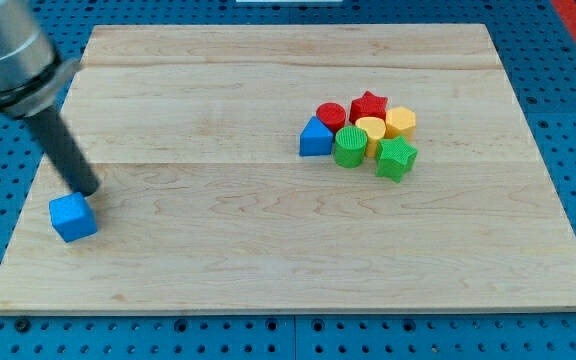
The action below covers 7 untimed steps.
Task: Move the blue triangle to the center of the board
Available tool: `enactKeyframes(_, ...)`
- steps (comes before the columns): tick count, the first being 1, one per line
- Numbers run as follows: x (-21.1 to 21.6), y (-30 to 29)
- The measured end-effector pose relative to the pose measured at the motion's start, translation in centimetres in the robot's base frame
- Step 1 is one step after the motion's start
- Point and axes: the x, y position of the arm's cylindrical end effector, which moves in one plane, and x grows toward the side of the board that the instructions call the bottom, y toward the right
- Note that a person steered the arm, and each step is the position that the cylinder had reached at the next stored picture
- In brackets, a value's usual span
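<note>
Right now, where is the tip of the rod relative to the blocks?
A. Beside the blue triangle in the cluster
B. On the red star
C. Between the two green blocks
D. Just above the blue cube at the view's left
D: my tip ends right at the top edge of the blue cube near the board's left side, far from the blue triangle in the cluster.

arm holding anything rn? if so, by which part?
Nothing is held; the rod cannot grasp. My tip sits at the top edge of the blue cube, at the view's left. The blue triangle lies untouched by the cluster at the right.
</note>
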Motion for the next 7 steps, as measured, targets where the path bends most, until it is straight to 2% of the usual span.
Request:
enactKeyframes(1,-5.3,5.6)
enactKeyframes(2,-8.4,15.7)
enactKeyframes(5,-8.6,30.0)
enactKeyframes(6,-7.5,27.3)
enactKeyframes(7,-6.5,21.6)
